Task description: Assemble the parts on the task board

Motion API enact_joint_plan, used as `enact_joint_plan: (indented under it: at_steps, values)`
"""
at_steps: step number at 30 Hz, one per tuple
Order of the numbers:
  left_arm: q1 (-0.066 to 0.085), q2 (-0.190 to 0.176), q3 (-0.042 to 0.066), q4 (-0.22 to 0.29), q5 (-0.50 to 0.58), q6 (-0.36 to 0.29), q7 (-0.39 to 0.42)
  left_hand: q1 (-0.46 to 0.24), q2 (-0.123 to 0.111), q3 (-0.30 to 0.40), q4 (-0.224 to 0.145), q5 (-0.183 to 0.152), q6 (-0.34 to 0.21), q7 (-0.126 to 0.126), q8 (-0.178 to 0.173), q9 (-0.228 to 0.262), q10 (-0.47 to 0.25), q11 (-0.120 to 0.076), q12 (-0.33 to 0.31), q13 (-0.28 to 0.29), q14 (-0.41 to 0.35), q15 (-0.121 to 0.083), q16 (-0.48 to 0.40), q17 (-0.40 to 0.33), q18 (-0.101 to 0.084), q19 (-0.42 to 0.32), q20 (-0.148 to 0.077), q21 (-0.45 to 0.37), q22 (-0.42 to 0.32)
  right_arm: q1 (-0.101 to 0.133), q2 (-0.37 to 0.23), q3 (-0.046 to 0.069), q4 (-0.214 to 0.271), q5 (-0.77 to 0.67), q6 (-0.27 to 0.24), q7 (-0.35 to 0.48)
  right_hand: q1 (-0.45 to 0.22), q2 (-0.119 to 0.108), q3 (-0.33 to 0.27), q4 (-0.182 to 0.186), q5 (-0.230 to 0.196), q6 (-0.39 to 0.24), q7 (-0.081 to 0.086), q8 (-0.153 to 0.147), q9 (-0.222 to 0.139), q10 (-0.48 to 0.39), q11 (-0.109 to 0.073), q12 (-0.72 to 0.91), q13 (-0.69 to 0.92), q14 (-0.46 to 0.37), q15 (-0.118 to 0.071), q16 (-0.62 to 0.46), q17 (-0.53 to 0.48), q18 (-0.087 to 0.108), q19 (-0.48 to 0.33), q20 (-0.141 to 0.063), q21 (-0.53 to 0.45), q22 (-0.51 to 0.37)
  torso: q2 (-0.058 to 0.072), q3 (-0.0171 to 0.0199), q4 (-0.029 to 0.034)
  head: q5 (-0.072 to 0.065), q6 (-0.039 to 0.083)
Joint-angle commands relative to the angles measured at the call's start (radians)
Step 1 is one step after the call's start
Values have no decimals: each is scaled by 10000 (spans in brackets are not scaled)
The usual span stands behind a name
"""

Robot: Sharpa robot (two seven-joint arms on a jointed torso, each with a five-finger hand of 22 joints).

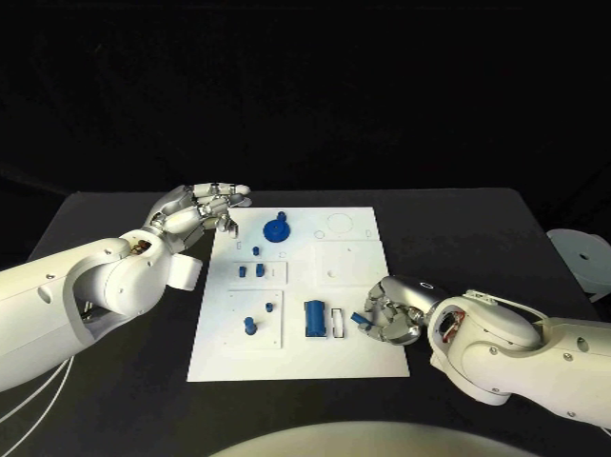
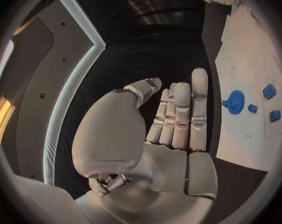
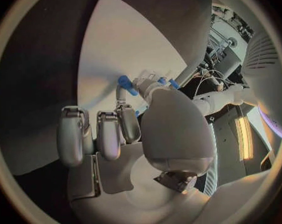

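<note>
**Small blue part held over the board's near right edge**

A small blue part (image 3: 126, 84) is pinched at the fingertips of the right hand (image 1: 395, 312), the remaining fingers (image 3: 106, 134) being curled loosely beside it. The part is carried low over the near right portion of the task board (image 1: 361, 357), just beside a long blue block (image 1: 314, 318) and an open rectangular slot (image 1: 337, 323); it is judged that the part is being lined up for seating there, though the exact target cannot be told.

The left hand (image 1: 196, 211) is held flat and open, fingers (image 2: 181, 114) straight and close together, with nothing in it. It is kept off the far left corner of the board, apparently parked clear of the work.

Elsewhere on the board a round blue disc (image 1: 276, 228) is seen near the far edge, with smaller blue pieces (image 1: 251, 270) set in recessed panels towards the left. The board lies on the black table (image 1: 113, 362).
</note>
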Motion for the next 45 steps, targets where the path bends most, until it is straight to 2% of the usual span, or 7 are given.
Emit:
enact_joint_plan:
  at_steps: [1,13,16,21,24,33,45]
  values:
    - [2,20,5,29,-32,160,29,-18,89,-43,13,-6,-50,36,-20,-11,-58,28,36,14,-33,3,34,-8,145,72,-7,-66,-16,28,40,1,58,931,-215,43,-172,-14,1545,-1492,42,-43,-14,38,32,42,0,43,722,674,-13,7,691,-49,409,-43,7,2197,6,-2,13,4,-23]
    - [2,28,5,42,-35,170,13,-18,89,-43,13,-6,-50,36,-20,-11,-58,28,36,14,-33,3,34,-8,145,72,-7,-66,-16,66,462,2,-13,2361,-627,297,-752,-39,1565,-1397,-43,-31,-31,24,60,32,-10,29,724,677,-21,12,707,-35,384,-50,-65,2179,6,4,-1,15,-73]
    - [3,28,5,48,-41,171,9,-18,89,-43,13,-6,-50,36,-20,-11,-58,28,36,14,-33,3,34,-8,145,72,-7,-66,-16,68,574,2,-49,2577,-584,354,-1136,-2,1447,-1222,320,-3,-25,7,61,51,-4,68,755,683,-15,24,735,-37,389,-49,-62,2181,10,1,9,6,-87]
    - [3,27,5,55,-52,177,7,-18,89,-43,13,-6,-50,36,-20,-11,-58,28,36,14,-33,3,34,-8,145,72,-7,-66,-16,69,768,2,-171,2817,-296,425,-1775,-122,1126,-904,384,47,-5,-45,34,64,15,103,786,686,1,28,744,-34,384,-39,-84,2176,8,0,4,22,-104]
    - [3,25,5,66,-56,195,7,-13,96,-42,14,-5,-52,35,-20,-13,-67,27,47,17,-33,3,41,-15,145,76,-7,-70,-20,68,848,2,-257,2886,-130,412,-2132,-193,784,-733,896,116,-11,-85,15,76,11,129,811,690,-4,38,770,-34,387,-40,-85,2177,9,-1,11,27,-111]
    - [3,20,5,74,-69,220,6,-22,91,-49,20,-7,-54,37,-20,-14,-70,29,49,17,-33,4,43,-17,145,77,-6,-71,-21,67,964,2,-376,2943,135,364,-2594,-104,201,-350,983,243,-25,-101,10,116,4,207,873,696,-9,53,805,-41,404,-46,-59,2187,7,8,-12,46,-128]
    - [3,25,5,71,-94,233,-1,-22,91,-49,20,-7,-54,37,-20,-14,-70,29,49,17,-33,4,43,-17,145,77,-6,-71,-21,67,1023,1,-438,2719,62,366,-2642,-27,-4,-245,951,299,-45,-92,17,143,-11,270,921,697,-21,56,813,-42,408,-55,-55,2189,9,15,-6,35,-120]
